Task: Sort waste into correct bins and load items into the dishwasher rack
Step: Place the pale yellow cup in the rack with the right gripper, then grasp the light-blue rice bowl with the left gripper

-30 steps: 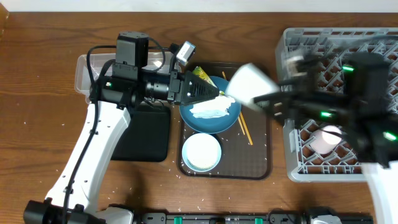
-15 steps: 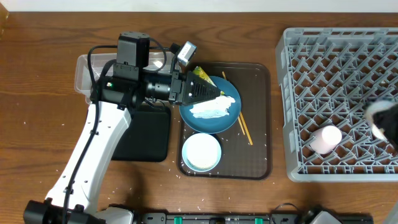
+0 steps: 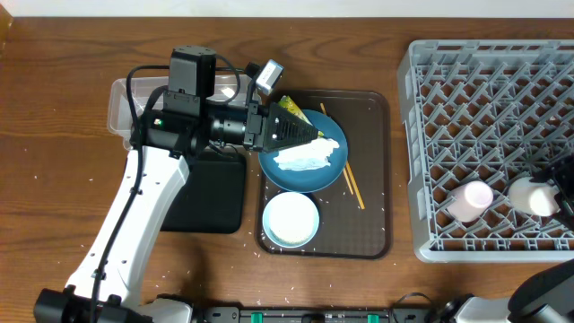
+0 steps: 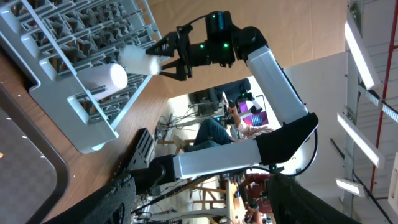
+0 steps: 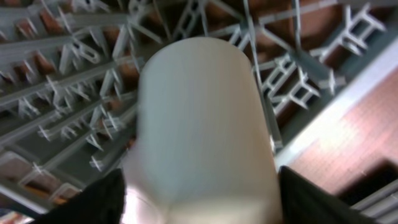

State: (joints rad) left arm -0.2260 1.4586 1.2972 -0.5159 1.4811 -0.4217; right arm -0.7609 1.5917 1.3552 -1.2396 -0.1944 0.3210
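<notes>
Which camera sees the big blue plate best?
The overhead view: the blue plate sits on the brown tray, its top-left rim under the left gripper. The two wrist views miss it; they show the dishwasher rack instead.

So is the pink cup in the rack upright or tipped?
Tipped: the pink cup lies on its side on the dishwasher rack grid.

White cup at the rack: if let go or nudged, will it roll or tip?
The white cup looks smooth, round-sided and turned on its side, so it may roll. The lattice of the rack and the pink cup beside it would probably stop it soon. It looks rigid, likely light.
</notes>
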